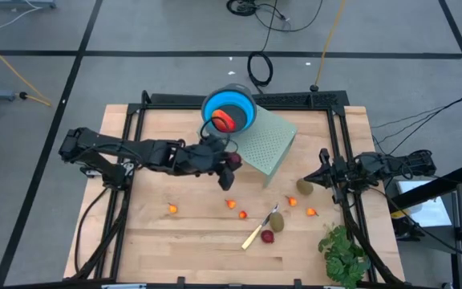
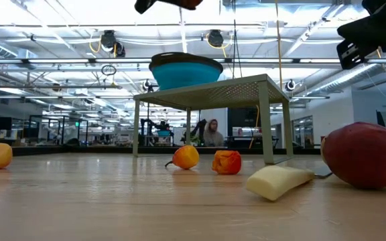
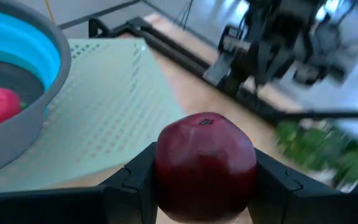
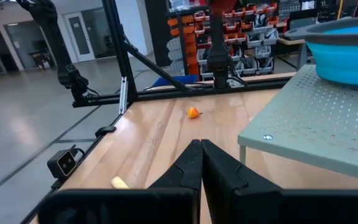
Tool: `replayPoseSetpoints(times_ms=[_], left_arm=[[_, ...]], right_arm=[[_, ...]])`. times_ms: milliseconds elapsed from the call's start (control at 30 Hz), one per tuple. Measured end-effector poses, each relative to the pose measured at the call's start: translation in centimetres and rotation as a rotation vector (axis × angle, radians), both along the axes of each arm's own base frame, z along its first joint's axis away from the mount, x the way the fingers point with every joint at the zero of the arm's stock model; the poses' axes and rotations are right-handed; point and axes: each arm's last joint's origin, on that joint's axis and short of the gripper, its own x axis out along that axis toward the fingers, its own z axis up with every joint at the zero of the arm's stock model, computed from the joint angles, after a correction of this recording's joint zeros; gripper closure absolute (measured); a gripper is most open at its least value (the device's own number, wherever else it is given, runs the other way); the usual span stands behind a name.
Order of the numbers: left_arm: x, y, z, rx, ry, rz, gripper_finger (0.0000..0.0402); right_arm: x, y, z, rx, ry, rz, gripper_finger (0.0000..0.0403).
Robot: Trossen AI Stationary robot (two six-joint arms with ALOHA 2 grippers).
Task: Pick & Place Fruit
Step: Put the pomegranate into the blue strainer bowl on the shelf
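From above, the left gripper [image 1: 229, 160] is gripping a dark red ball [image 1: 233, 159] beside the blue bowl [image 1: 240, 101], which is holding a red-orange piece [image 1: 224, 120]. The low view is showing the bowl sitting on a green stand [image 2: 246, 88]. The right gripper [image 4: 201, 152], fingers pressed together and empty, is waiting over the bench [image 1: 199, 241].

A pale wooden table [image 1: 191, 241] with a dark frame carries a pale green perforated stand [image 1: 267, 143] at its far middle. Near of it lie several tiny orange-red fruits [image 1: 172, 208], two brownish-green ovals [image 1: 277, 219], one dark red ball [image 1: 268, 237] and a pale-handled knife [image 1: 257, 233]. A leafy green bunch [image 1: 343, 253] lies at the near right corner.
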Motion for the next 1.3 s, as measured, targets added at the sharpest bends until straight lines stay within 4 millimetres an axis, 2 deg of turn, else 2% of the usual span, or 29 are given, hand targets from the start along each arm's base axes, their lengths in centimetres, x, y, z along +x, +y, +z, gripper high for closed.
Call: replayPoseSetpoints(times_ms=[367,567,767,967,1300], left_arm=[[0.8,1.7,1.4,-0.347,-0.263,0.193,0.0231],[0.9,2.6,1.4,-0.531,-0.301,0.241,0.0223],[1.1,3.6,1.6,-0.671,-0.329,0.218,0.0226],[1.4,4.1,2.3,-0.73,-0.382,0.156,0.0222],[1.4,4.1,2.3,-0.736,-0.383,0.153,0.0221]], right_arm=[[0.0,0.0,0.0,-0.008,-0.002,0.001,0.0403],[0.0,0.0,0.0,-0.008,-0.002,0.001,0.0403],[0.0,0.0,0.0,-0.036,-0.007,0.002,0.0403],[0.0,0.0,0.0,-0.06,-0.011,0.003,0.0403],[0.0,0.0,0.0,-0.06,-0.011,0.003,0.0403]])
